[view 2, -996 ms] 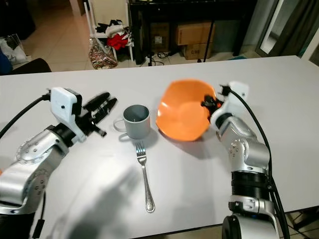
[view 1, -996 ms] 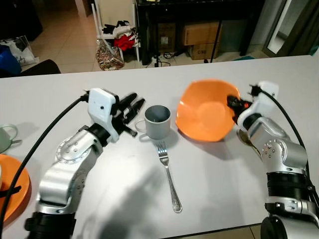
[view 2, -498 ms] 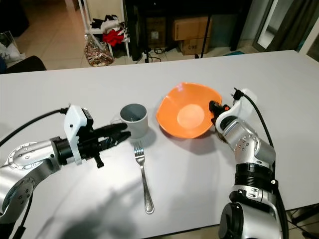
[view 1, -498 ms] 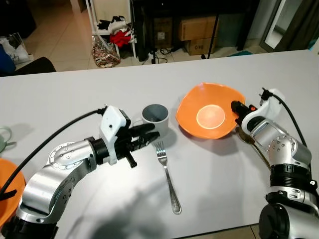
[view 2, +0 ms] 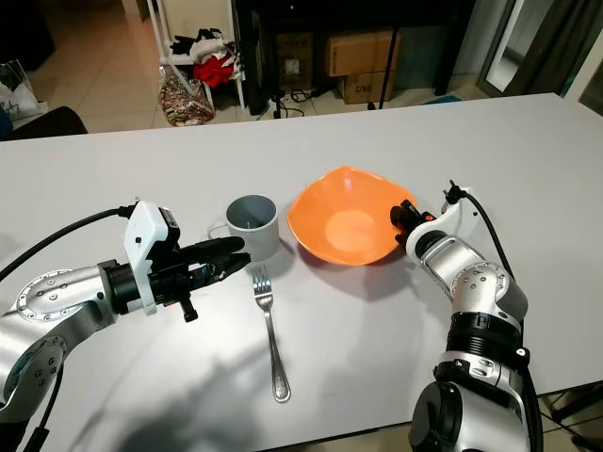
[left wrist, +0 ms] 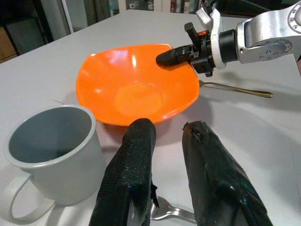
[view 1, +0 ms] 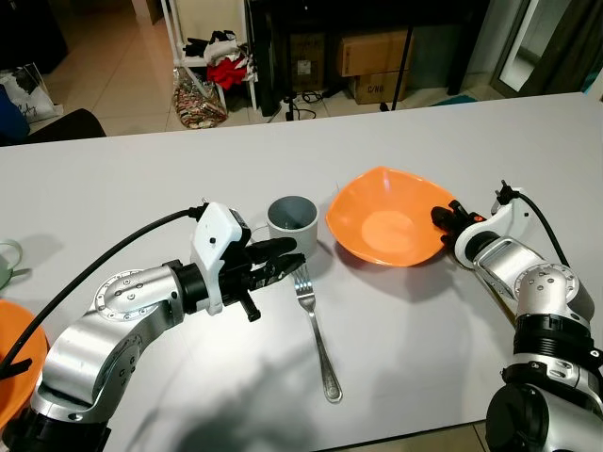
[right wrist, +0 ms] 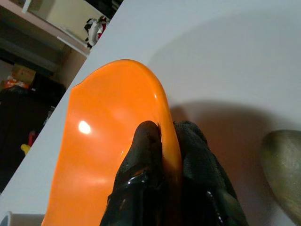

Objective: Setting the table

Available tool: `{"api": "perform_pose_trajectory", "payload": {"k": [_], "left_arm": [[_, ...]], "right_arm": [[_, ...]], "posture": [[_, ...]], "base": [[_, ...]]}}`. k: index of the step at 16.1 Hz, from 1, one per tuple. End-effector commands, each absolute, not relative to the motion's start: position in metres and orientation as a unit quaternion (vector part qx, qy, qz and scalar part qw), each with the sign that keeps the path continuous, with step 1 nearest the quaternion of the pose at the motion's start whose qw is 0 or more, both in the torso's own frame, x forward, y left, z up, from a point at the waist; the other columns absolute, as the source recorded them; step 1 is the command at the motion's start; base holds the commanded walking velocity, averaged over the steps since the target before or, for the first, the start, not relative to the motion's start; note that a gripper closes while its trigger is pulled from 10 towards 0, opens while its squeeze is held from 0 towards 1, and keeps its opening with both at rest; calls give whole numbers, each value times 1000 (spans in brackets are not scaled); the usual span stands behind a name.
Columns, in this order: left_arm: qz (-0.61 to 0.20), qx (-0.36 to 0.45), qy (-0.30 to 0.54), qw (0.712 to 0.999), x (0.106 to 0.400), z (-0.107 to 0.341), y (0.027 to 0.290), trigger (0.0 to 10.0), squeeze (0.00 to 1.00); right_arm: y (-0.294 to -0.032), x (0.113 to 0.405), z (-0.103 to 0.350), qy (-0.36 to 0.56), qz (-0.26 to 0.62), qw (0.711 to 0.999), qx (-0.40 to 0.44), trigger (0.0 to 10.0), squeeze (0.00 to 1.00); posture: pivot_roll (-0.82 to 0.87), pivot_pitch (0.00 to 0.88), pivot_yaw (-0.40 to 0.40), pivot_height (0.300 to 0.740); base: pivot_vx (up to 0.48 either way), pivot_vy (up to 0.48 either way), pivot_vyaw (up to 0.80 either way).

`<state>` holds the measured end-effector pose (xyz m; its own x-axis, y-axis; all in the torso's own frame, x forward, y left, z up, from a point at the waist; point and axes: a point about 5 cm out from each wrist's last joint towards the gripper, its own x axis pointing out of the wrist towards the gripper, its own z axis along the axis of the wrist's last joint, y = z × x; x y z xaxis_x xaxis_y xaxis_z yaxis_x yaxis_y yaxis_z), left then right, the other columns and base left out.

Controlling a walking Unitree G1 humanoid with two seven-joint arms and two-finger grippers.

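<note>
Right gripper (right wrist: 162,141) fingers pinch the rim of the orange bowl (view 1: 382,226) at its 3 o'clock edge; bowl sits mid-table, slightly tilted. Grey mug (view 1: 292,224) just beside the bowl at its 9 o'clock. Fork (view 1: 317,334) lies on the white table (view 1: 188,169) at the mug's 6 o'clock, tines toward the mug. Left gripper (view 1: 287,256) hovers beside the tines, fingers slightly spread, holding nothing. Gold spoon (left wrist: 235,88) lies behind the right arm.
</note>
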<state>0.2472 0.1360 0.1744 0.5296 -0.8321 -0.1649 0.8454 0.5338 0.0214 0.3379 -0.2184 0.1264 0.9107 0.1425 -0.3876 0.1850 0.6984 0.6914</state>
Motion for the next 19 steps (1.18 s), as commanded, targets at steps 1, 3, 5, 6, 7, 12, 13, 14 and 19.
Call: {"api": "perform_pose_trajectory", "payload": {"k": [1, 3, 5, 6, 7, 12, 13, 14, 19], "left_arm": [[-485, 55, 70, 870, 249, 176, 135, 10000, 0], [-486, 54, 70, 870, 250, 175, 134, 10000, 0], [-484, 51, 65, 871, 250, 176, 133, 10000, 0], [-485, 49, 64, 871, 249, 176, 131, 10000, 0], [-486, 48, 63, 871, 249, 175, 130, 10000, 0], [-492, 47, 66, 867, 245, 173, 128, 10000, 0], [-490, 47, 66, 868, 244, 173, 128, 10000, 0], [-488, 47, 66, 869, 244, 173, 129, 10000, 0], [-442, 46, 49, 894, 246, 174, 135, 10000, 0]], "right_arm": [[-216, 337, 132, 207, -5, 896, 392, 10000, 235], [-218, 333, 130, 217, -12, 895, 389, 10000, 1000], [-222, 324, 131, 218, -15, 894, 391, 10000, 1000], [-224, 318, 134, 216, -16, 895, 391, 10000, 1000], [-226, 313, 137, 214, -17, 895, 392, 10000, 1000], [-229, 291, 150, 204, -19, 895, 397, 10000, 1000], [-232, 280, 155, 200, -18, 897, 393, 10000, 1000], [-234, 269, 161, 197, -16, 901, 385, 10000, 1000], [-221, 236, 194, 149, 28, 948, 278, 10000, 1000]], "posture": [[4, 0, 61, 740], [1, 0, 59, 740], [2, 0, 54, 740], [-13, 0, 52, 740], [-19, 0, 51, 740], [-23, 0, 55, 740], [-15, 0, 49, 740], [-10, 0, 44, 740], [-11, 0, 60, 740]], "base": [[0, 0, 0], [0, 0, 0], [0, 0, 0], [0, 0, 0], [0, 0, 0], [0, 0, 0], [0, 0, 0], [0, 0, 0], [0, 0, 0]]}}
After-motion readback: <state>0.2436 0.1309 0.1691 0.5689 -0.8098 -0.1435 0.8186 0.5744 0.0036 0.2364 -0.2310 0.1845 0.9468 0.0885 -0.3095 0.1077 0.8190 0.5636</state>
